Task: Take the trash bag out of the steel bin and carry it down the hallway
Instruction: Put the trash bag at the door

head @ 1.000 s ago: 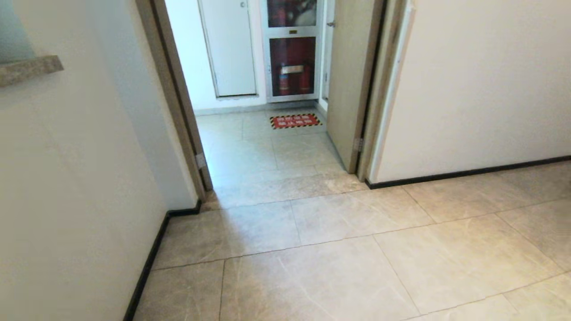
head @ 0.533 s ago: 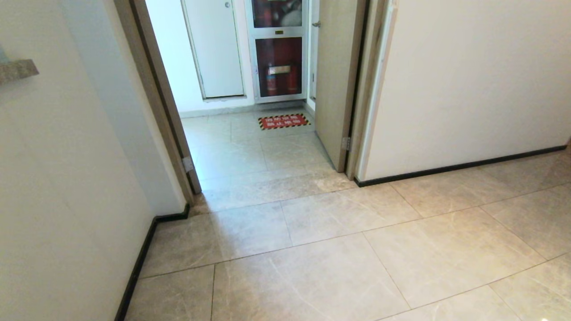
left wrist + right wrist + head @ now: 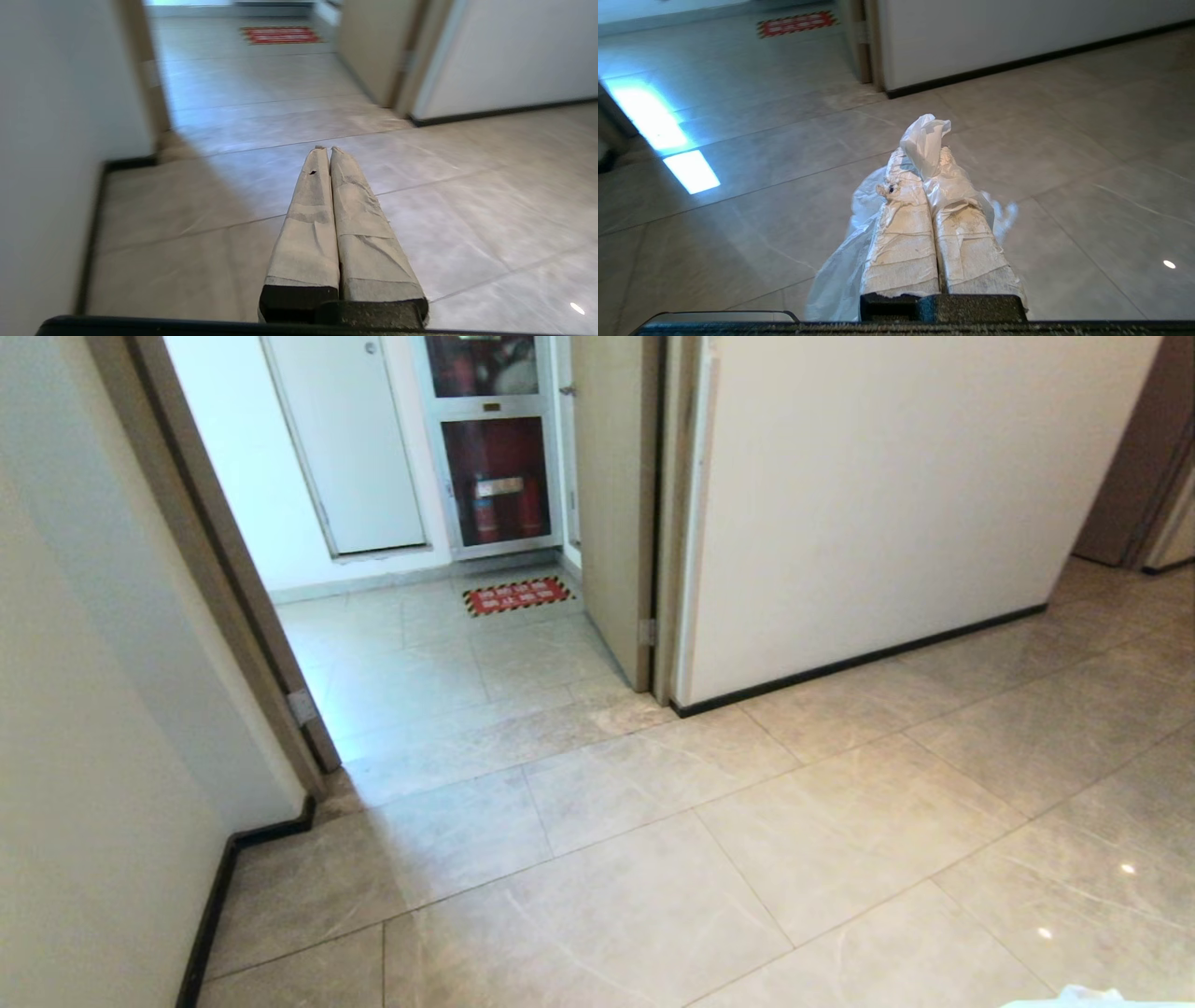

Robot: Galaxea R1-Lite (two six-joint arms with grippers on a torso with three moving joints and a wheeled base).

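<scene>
The hallway floor (image 3: 840,821) runs past an open doorway (image 3: 439,616). The trash bag (image 3: 924,144) hangs below the right end effector (image 3: 920,156), clamped on its bunched top pointing forward. The left end effector (image 3: 326,150) is pressed together, empty.

Crumpled trash bag (image 3: 924,140) (white, translucent)

Glossy beige tile floor (image 3: 653,859); red hazard-striped mat (image 3: 518,595) flat beyond doorway.
</scene>
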